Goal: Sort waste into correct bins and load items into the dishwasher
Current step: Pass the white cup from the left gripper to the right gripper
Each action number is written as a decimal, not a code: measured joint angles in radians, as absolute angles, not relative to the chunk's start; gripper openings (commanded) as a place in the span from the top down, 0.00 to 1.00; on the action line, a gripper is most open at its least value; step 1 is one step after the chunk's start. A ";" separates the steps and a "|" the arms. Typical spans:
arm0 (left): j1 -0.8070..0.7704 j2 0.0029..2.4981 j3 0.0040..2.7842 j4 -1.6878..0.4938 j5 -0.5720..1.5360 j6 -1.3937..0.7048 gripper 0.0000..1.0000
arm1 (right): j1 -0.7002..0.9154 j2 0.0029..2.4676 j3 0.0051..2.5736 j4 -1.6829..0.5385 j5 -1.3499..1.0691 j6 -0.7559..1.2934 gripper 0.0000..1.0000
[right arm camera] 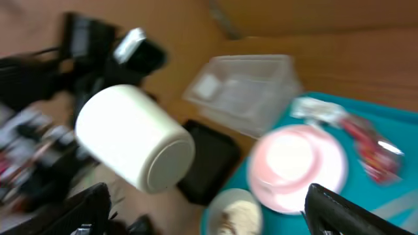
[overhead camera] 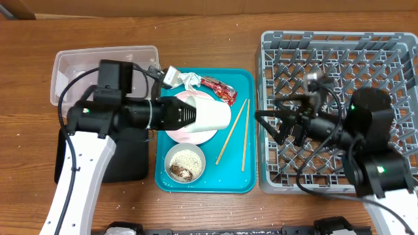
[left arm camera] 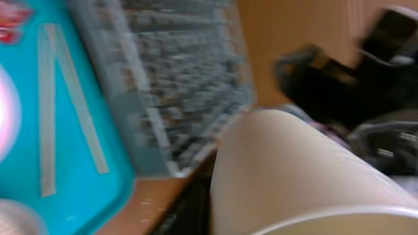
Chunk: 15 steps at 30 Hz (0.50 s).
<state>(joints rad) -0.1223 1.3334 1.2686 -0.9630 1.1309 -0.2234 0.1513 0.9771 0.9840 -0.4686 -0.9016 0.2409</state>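
My left gripper (overhead camera: 196, 115) is shut on the small white cup (overhead camera: 213, 115), held on its side above the pink plate (overhead camera: 194, 134); the cup fills the lower right of the left wrist view (left arm camera: 294, 176) and shows in the right wrist view (right arm camera: 134, 138). My right gripper (overhead camera: 266, 125) is open and empty over the grey dish rack (overhead camera: 339, 46), facing the cup. On the teal tray (overhead camera: 196, 184) lie two chopsticks (overhead camera: 236, 132), a bowl with rice and brown scraps (overhead camera: 185, 163), a red wrapper (overhead camera: 218, 90) and a crumpled napkin (overhead camera: 186, 79). The clear tub (overhead camera: 78, 62) and black tray (overhead camera: 127, 166) sit at left.
The wooden table (overhead camera: 26, 163) surrounds everything. The left arm lies across the black tray and partly over the clear tub. The right arm stands over the rack's right half. The rack's pegs are bare.
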 measured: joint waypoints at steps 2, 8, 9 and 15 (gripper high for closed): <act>-0.122 1.333 1.269 -0.960 1.215 -0.205 0.96 | 0.151 1.013 0.984 -0.393 -1.003 0.247 0.03; -0.131 1.333 1.269 -0.942 1.339 -0.185 0.96 | 0.216 1.103 0.985 -0.221 -1.184 0.299 0.05; -0.131 1.333 1.269 -0.939 1.347 -0.183 0.96 | 0.237 1.109 0.985 -0.209 -1.200 0.302 0.08; -0.132 1.333 1.269 -0.925 1.364 -0.179 0.96 | 0.360 1.124 0.985 -0.148 -1.211 0.324 0.12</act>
